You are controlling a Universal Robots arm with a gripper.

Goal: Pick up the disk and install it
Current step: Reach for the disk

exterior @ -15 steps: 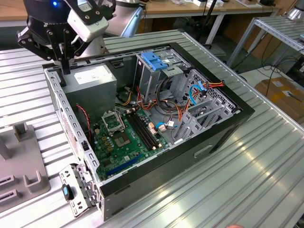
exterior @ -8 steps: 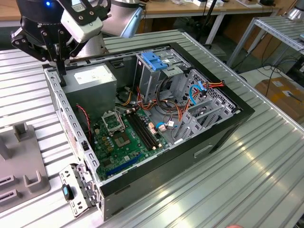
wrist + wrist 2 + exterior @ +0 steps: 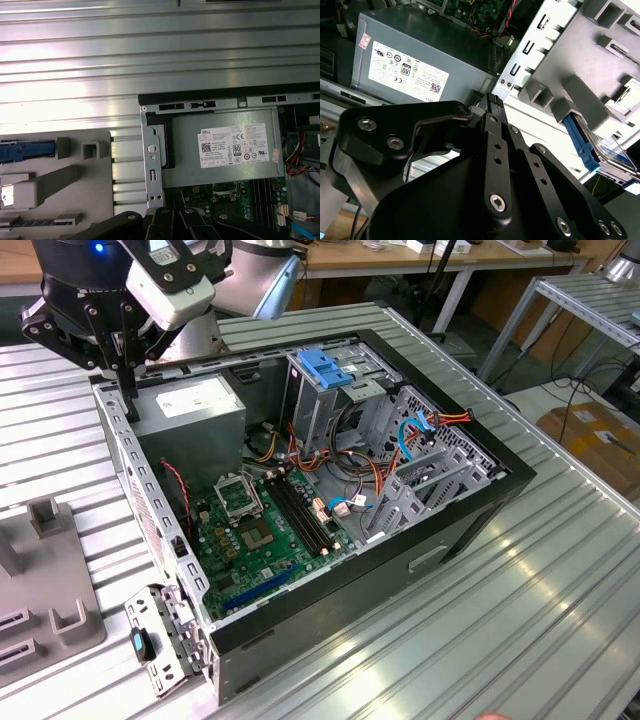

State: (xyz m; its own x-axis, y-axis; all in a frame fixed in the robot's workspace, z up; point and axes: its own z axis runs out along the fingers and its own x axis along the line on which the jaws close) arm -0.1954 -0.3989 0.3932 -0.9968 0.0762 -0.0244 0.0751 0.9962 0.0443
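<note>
Disk [image 3: 616, 152] pickup has not begun, as I judge it: it lies in a slot of the grey fixture [image 3: 60, 610], apparently toward the fixture's edge away from the case [image 3: 450, 535], with a blue rail [image 3: 577, 137] along its near side. Its blue-banded label faces up in the second wrist view, where it is partly cut off. The fixture sits on the ribbed table [image 3: 520, 620] just beside the case, at the exterior view's left. The gripper [image 3: 130, 410] hangs over the case's corner next to the power supply [image 3: 195, 410]. Its black fingers [image 3: 492, 100] are drawn together to a narrow tip and have nothing between them. That tip hovers just above the case's rim, close to the power supply's end and well apart from the disk. Inside the case, the cage [image 3: 325, 375] with the blue handle stands upright beyond the power supply, and I can see no drive seated in it from here. So the step in hand looks like the approach to the pick, with installing untouched. To my eye, a grasp calls for carrying the tip off the case corner and across the fixture. It also calls for spreading the jaws wide enough to straddle the disk, and coming down squarely so neither the slot walls nor the blue rail is struck.
</note>
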